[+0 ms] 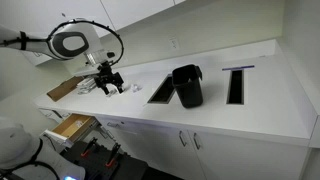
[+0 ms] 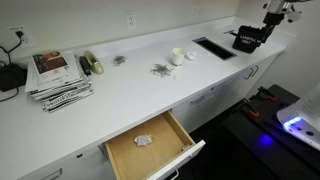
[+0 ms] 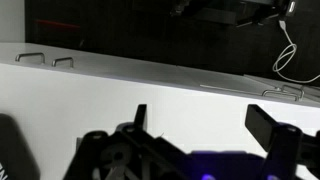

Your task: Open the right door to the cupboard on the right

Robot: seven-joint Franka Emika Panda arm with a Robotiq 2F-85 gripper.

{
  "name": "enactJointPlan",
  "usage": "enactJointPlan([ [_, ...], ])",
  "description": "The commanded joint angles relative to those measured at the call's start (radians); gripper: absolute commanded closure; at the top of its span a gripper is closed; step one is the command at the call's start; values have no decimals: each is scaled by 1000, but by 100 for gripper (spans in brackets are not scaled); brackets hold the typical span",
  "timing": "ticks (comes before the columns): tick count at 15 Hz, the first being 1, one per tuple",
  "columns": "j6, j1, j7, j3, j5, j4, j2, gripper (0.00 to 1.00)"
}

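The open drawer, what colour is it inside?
The drawer is light wooden brown inside, clearest in an exterior view.

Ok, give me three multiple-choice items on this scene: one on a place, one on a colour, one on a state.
1. Where does the stack of papers lie?
A. on the counter
B. in the drawer
C. on the floor

2. What colour is the inside of the open drawer?
A. black
B. light wood
C. red

3. How does the gripper stand?
A. shut on a handle
B. shut on nothing
C. open, holding nothing

Answers:
1 A: in an exterior view the papers rest on the white counter.
2 B: the drawer is pulled out and shows a light wood bottom.
3 C: in the wrist view the gripper has its fingers apart with nothing between them.
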Motion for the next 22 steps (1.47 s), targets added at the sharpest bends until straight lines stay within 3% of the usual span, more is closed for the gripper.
enactJointPlan([
  [1,-1,-11,-4,11,5,1,1,0],
  [16,-1,-11,-4,11,5,1,1,0],
  [22,51,-108,101,-47,17,34,27,0],
])
